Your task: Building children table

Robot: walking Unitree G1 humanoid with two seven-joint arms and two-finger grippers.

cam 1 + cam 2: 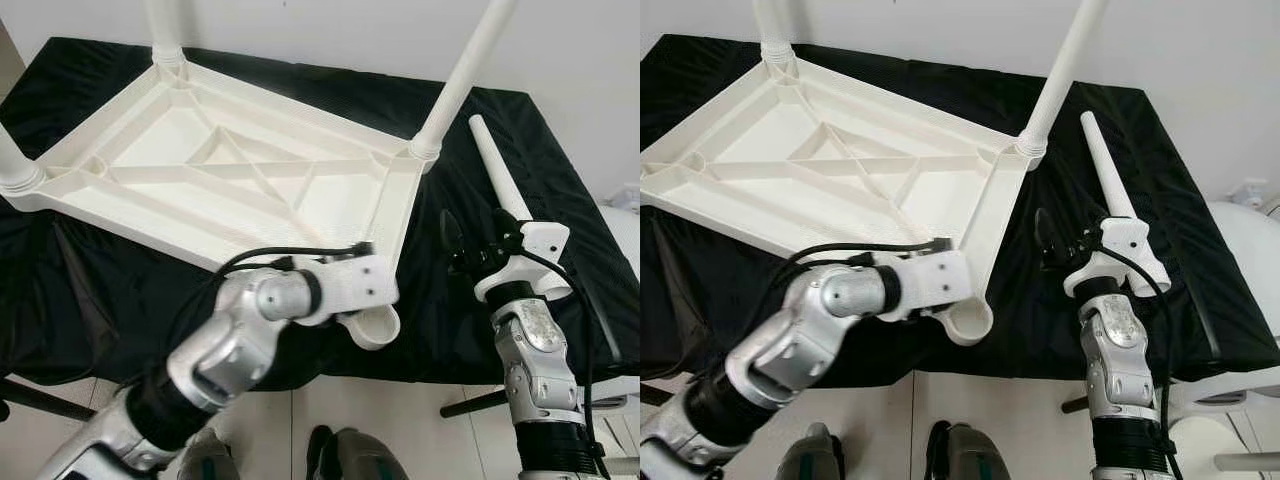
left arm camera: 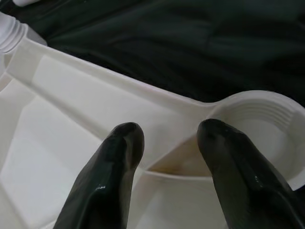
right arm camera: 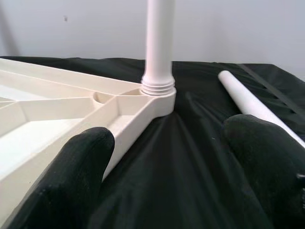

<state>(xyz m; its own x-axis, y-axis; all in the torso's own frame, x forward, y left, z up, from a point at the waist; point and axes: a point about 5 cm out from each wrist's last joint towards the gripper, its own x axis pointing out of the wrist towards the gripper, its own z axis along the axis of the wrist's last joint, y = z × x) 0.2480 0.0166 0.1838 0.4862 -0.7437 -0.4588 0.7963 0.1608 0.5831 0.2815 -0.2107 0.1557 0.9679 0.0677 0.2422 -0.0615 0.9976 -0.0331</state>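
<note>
From the head cameras, a white plastic tabletop (image 1: 230,170) lies upside down on a black cloth (image 1: 560,210), ribbed underside up, surely so the legs can be screwed into its corner sockets; three legs already stand upright, among them the far right leg (image 1: 462,72). The near corner's empty socket (image 1: 372,326), a round threaded cup, sits just short of the cloth's front edge. The left gripper (image 2: 169,138) sits at that corner, its wrist housing over the rim, I would judge to steady the top. The last loose leg (image 1: 497,165), a smooth tapering tube, lies on the cloth just right of the tabletop, and the right gripper (image 1: 468,245) hovers at its near end. In the left wrist view, the two glossy black fingers (image 2: 114,167) stand moderately apart over the rib beside the socket, gripping nothing that I can see. In the right wrist view, the matte fingers (image 3: 71,176) are spread wide and empty above the wrinkled cloth, the loose leg (image 3: 248,102) lying just beside one of them, the fitted leg ahead with its ridged collar (image 3: 157,86).
</note>
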